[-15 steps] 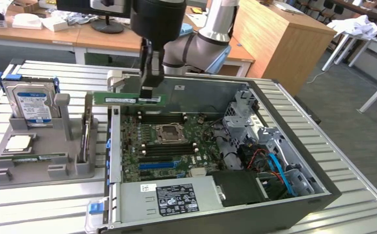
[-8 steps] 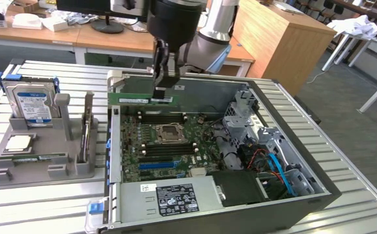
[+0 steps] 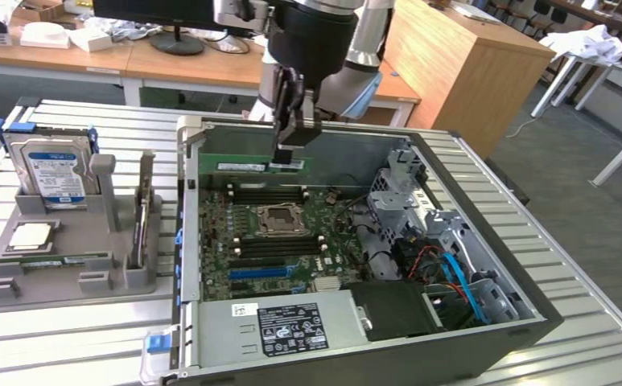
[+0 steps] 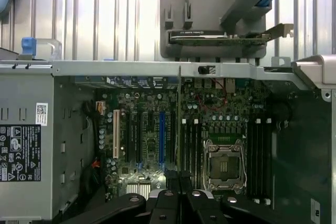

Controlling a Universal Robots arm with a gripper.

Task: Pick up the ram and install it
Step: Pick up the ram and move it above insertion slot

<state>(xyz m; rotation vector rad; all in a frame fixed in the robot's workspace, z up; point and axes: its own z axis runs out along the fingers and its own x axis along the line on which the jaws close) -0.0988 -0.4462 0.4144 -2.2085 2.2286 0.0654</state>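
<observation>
- Ram (image 3: 249, 165) hangs level in the gripper (image 3: 289, 154), above the far part of the open computer case (image 3: 525, 318). Its long green edge runs from the fingers toward the exterior view's left.
- We see the jaws drawn narrow and pinching the ram near its end on the exterior view's right.
- In the wrist view the ram (image 4: 179, 129) shows edge-on as 1 thin line over the motherboard (image 4: 147, 129). It sits just beside the dark memory slots (image 4: 191, 145) by the processor socket (image 4: 224, 162), with the gripper (image 4: 180, 195) dark beneath it.
- Below the ram, we make out the motherboard (image 3: 249, 241) with its processor socket (image 3: 278, 217) in the middle and 1 blue slot (image 3: 259, 273) on the near side.
- A grey power supply (image 3: 278, 322) lies along the case's near wall.
- To the exterior view's left of the case, a grey holder (image 3: 96, 277) rests on the slatted metal table (image 3: 75, 346).
- The holder carries 1 hard drive (image 3: 55, 173) standing upright at its far end, and 1 silver processor chip (image 3: 31, 235) lying flat.
</observation>
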